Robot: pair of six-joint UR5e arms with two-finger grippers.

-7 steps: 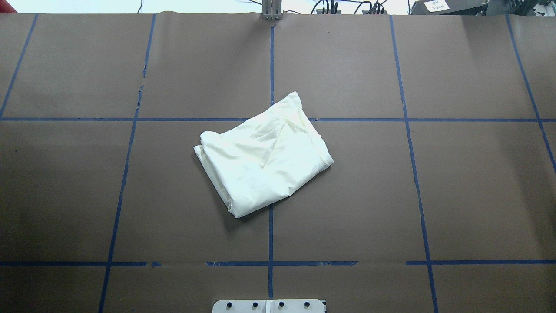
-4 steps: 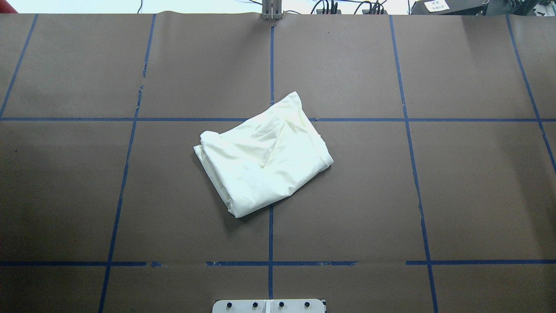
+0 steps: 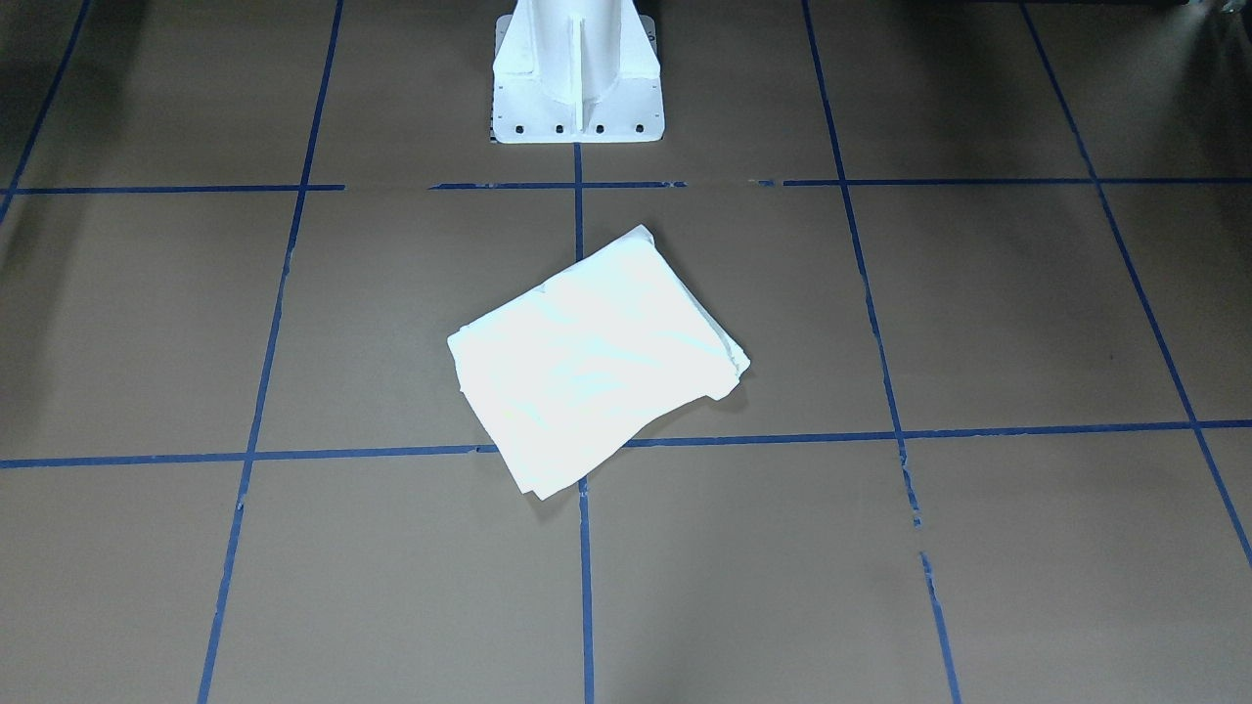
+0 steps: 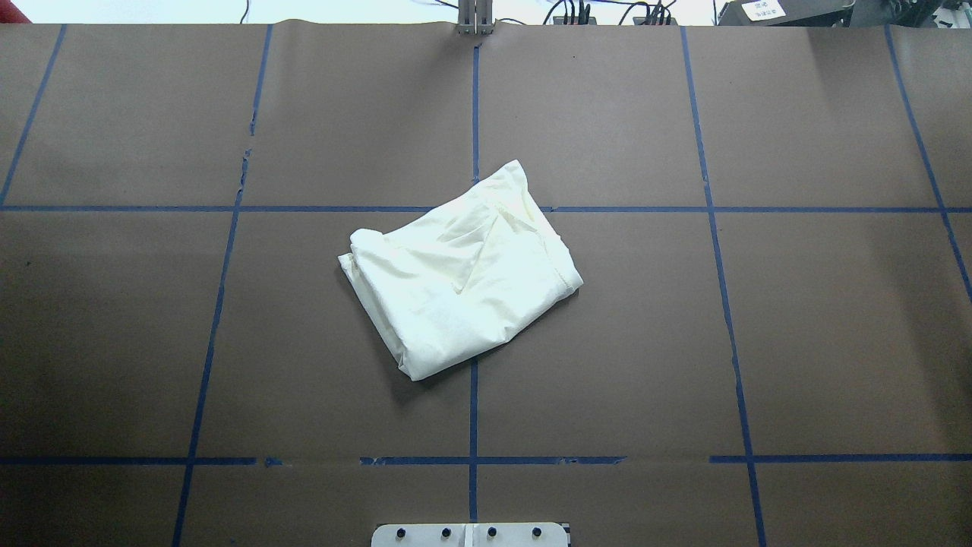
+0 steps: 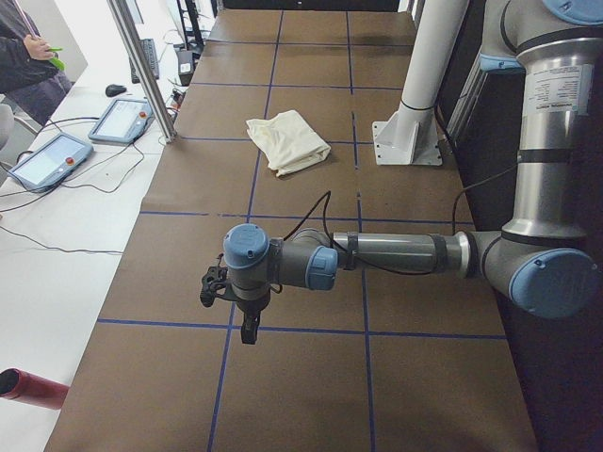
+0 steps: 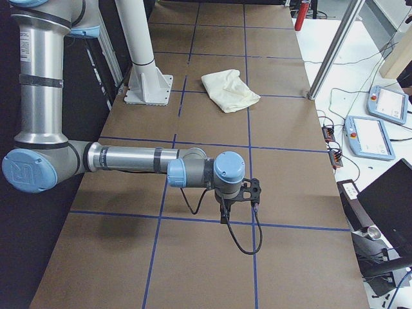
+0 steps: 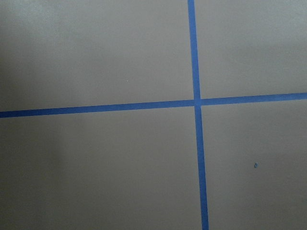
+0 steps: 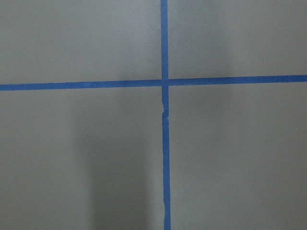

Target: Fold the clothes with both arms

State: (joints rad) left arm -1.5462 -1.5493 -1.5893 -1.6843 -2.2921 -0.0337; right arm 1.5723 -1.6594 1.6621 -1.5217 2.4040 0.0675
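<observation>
**Folded T-shirt at mid-bench, both arms held out over the bench ends**

The cream-white T-shirt [image 4: 459, 277] lies folded into a rough, skewed rectangle near the middle of the brown paper-covered bench [image 4: 835, 342]. Only plain cream cloth faces up, with a diagonal crease and a hemmed edge showing. It sits across the central blue tape line [image 4: 474, 114] and covers one crossing of the tape grid. In the front-facing view its corner nearest the robot points toward the white pedestal [image 3: 577, 68], which stands apart from it. Nothing touches the garment.

The arms show in the side views only. The left arm [image 5: 396, 252] has its forearm stretched level above the bench, well apart from the T-shirt, and the left tool [image 5: 248, 334] hangs downward from the wrist, clear of the surface. The right arm [image 6: 135, 158] takes a mirrored pose at the opposite end, with the right tool [image 6: 223, 217] likewise pointing down. At this range I cannot tell how far either tool is open, and nothing is seen in either one.

Each wrist camera looks straight down on bare bench paper and a crossing of tape – left [image 7: 196, 102], right [image 8: 164, 82].

Beside the bench's operator edge lie teach pendants [image 5: 122, 118] with their cables – a person [image 5: 24, 47] stands at the frame corner
</observation>
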